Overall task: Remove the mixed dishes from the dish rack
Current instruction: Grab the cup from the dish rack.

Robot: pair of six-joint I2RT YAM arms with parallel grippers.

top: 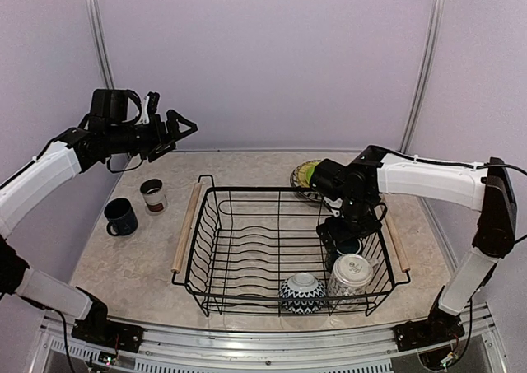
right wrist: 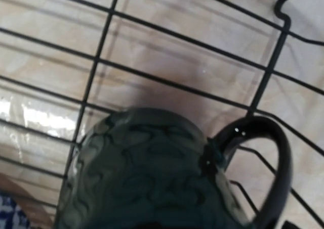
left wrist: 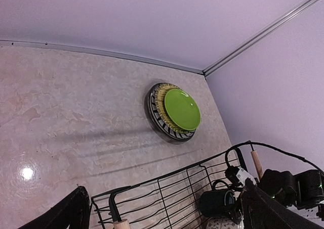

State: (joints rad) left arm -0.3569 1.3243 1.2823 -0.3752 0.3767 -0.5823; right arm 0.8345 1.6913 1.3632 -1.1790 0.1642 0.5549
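The right gripper (top: 343, 227) hangs low over the teal mug (right wrist: 152, 173) at the dish rack's (top: 247, 190) right side; its jaws are wide open. The left gripper (top: 178, 134) hovers far left, wide open, empty. An off-centre close may catch wire and tip the mug.

A beige, marble-patterned tabletop (top: 123, 266) sits inside a booth of pale lavender wall panels (top: 263, 60). Two slim metal uprights, one at the left (top: 99, 35) and one at the right (top: 425, 60), run up the back corners. A ribbed aluminium rail (top: 247, 355) edges the near side. In the left wrist view, a bright spot of glare (left wrist: 26, 172) shines on the tabletop.
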